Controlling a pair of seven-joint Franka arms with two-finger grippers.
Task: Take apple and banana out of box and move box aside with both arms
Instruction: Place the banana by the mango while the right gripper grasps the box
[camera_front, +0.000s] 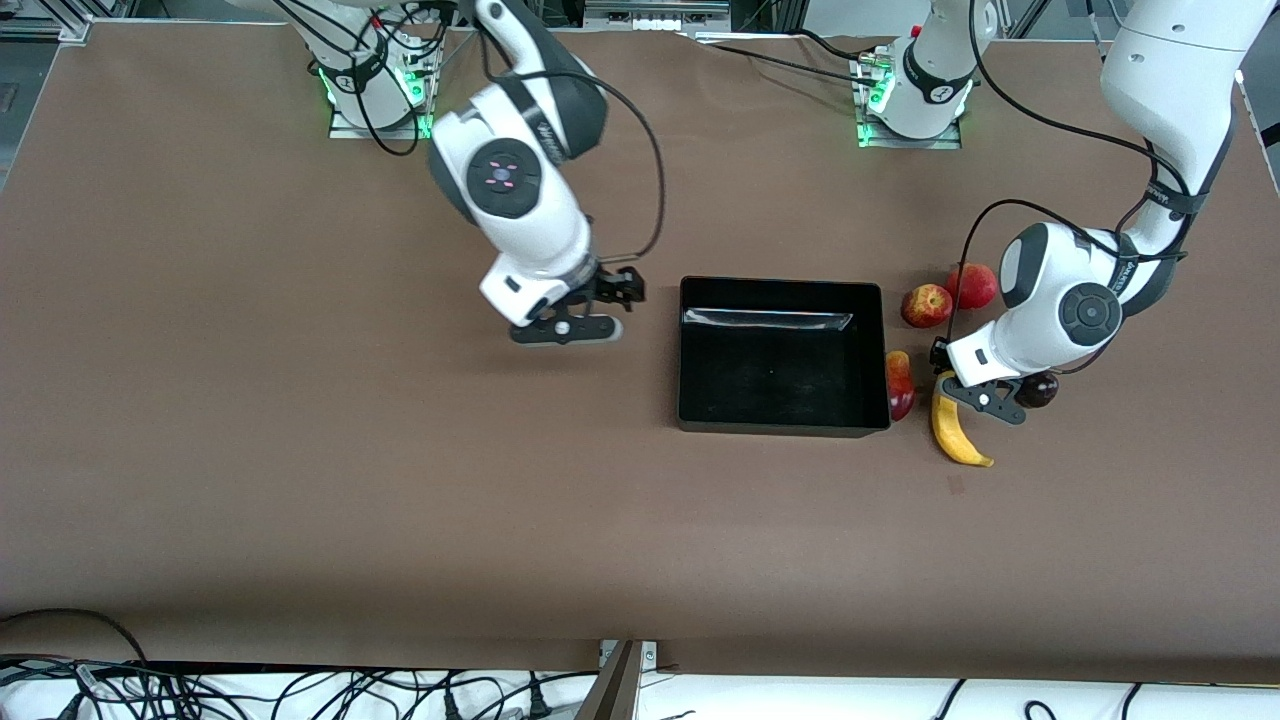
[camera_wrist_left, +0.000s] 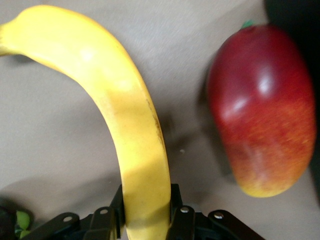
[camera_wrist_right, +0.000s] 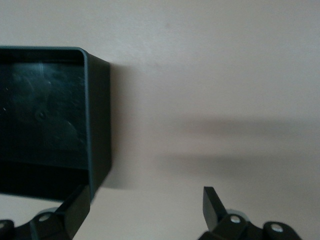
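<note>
- Gripping the banana (camera_wrist_left: 135, 130) beside the mango (camera_wrist_left: 262, 107), the left gripper (camera_wrist_left: 146, 220) is risking nudging it on release.
- Wide-fingered beside the empty box (camera_front: 780, 355), the right gripper (camera_wrist_right: 145, 205) is moving quickly.

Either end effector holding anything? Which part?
Left end effector is shut on the banana near one end. Right end effector is open, holding nothing, beside the box.
</note>
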